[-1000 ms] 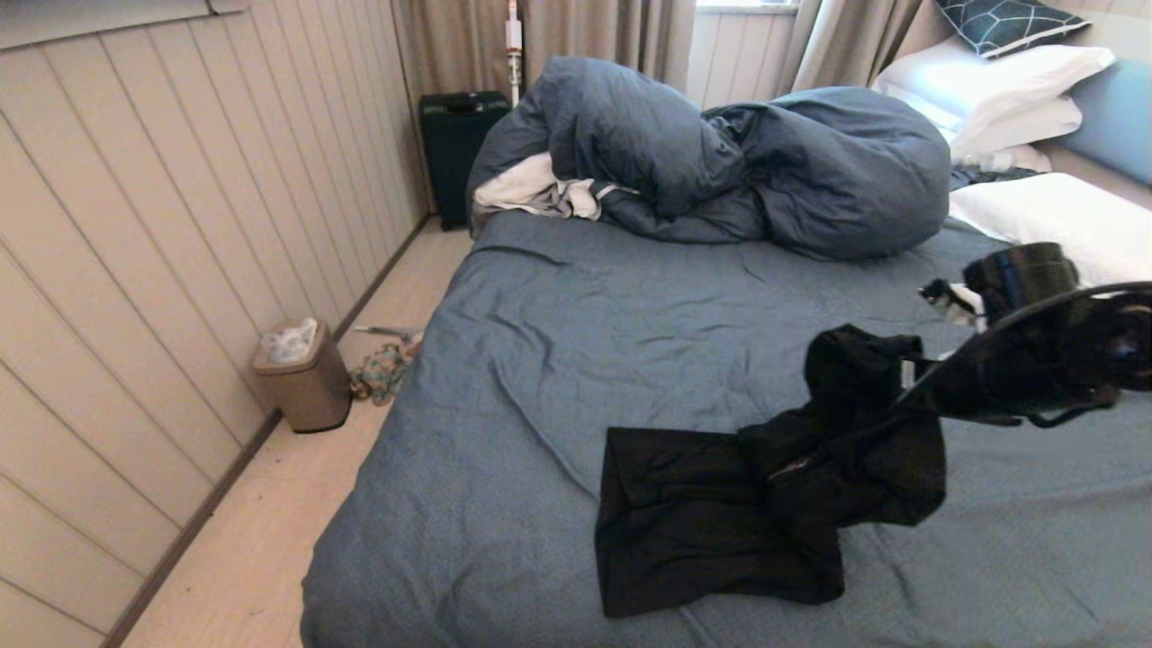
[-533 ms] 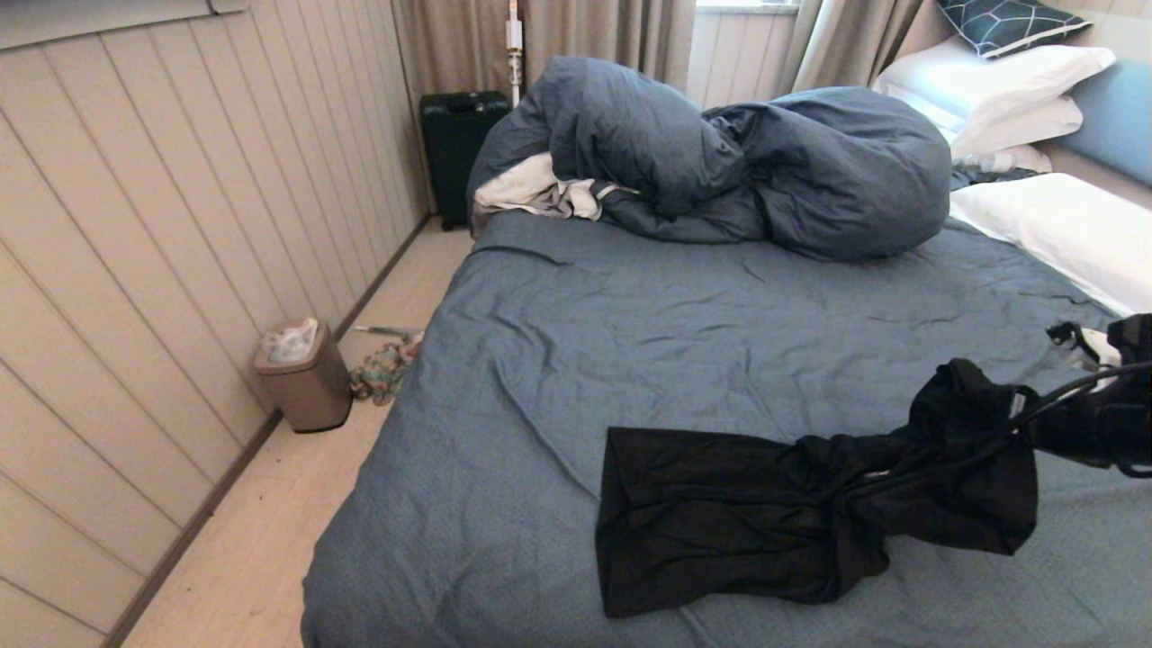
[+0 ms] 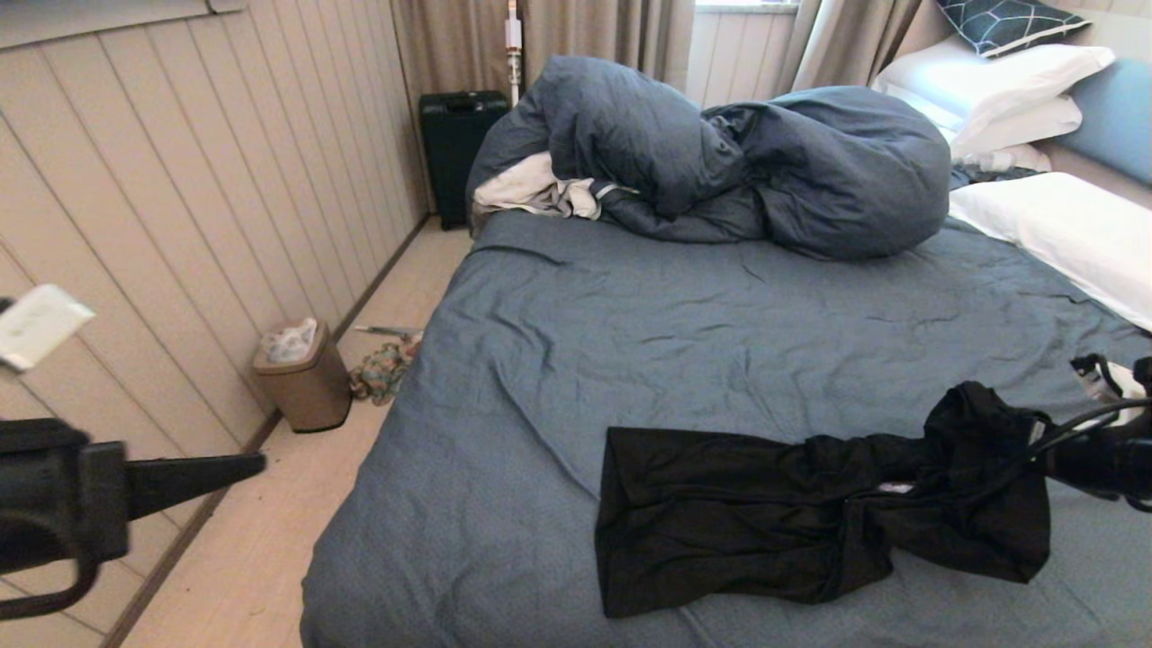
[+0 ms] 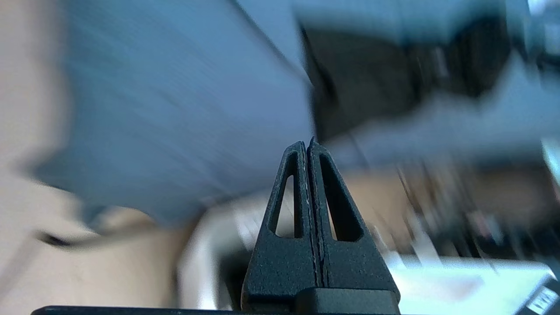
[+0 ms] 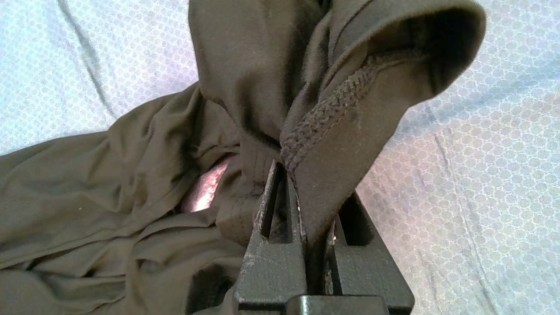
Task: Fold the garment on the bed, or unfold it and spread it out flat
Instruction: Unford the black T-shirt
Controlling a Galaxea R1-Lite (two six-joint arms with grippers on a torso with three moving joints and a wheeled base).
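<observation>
A: The garment (image 3: 765, 517), black and bunched lengthwise, stretches across the near part of the bed (image 3: 684, 333), its left end lying flat on the slate-blue sheet.

B: And the right gripper (image 5: 302, 183) is clamped on a stitched hem, lifting that right end just off the sheet.

A: Left gripper (image 4: 307, 146)?

B: Fingers pressed together, nothing in them, hanging beside the bed's left edge, over the floor (image 3: 270, 540).

A: Farther back, a rumpled slate-blue duvet (image 3: 720, 153) heaps up with a white-grey cloth (image 3: 535, 189) tucked beside it, white pillows (image 3: 1062, 225) on the right.

B: Panelled wall (image 3: 180, 207) on the left, a small bin (image 3: 306, 373) below it, dark suitcase (image 3: 459, 148) by the curtains (image 3: 576, 36).
</observation>
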